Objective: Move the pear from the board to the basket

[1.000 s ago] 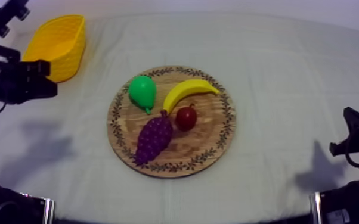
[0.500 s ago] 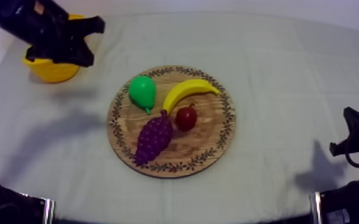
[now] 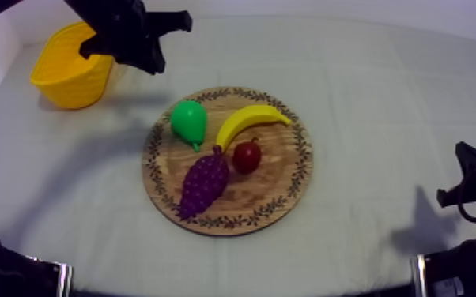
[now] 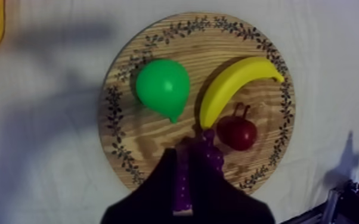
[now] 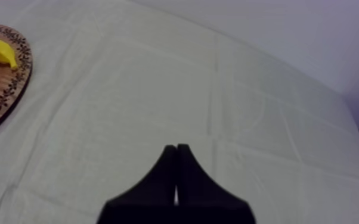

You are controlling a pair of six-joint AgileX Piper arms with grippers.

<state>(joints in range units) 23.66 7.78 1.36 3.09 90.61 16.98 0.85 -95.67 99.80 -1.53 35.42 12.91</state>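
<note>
Barely parted, left claw (image 4: 185, 158) holds nothing near the yellow basket (image 3: 66, 75).

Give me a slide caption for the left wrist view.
Left gripper looks down on a round wooden board holding a green pear, yellow banana, small red fruit and purple bunch of grapes.

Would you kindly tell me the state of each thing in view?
Pear: lying on the board, ungrasped.
Banana, grapes, small red fruit: lying on the board.
Yellow basket: upright, looks empty.
Left gripper: fingers slightly apart, empty.
Right gripper: fingers together, empty.
</note>
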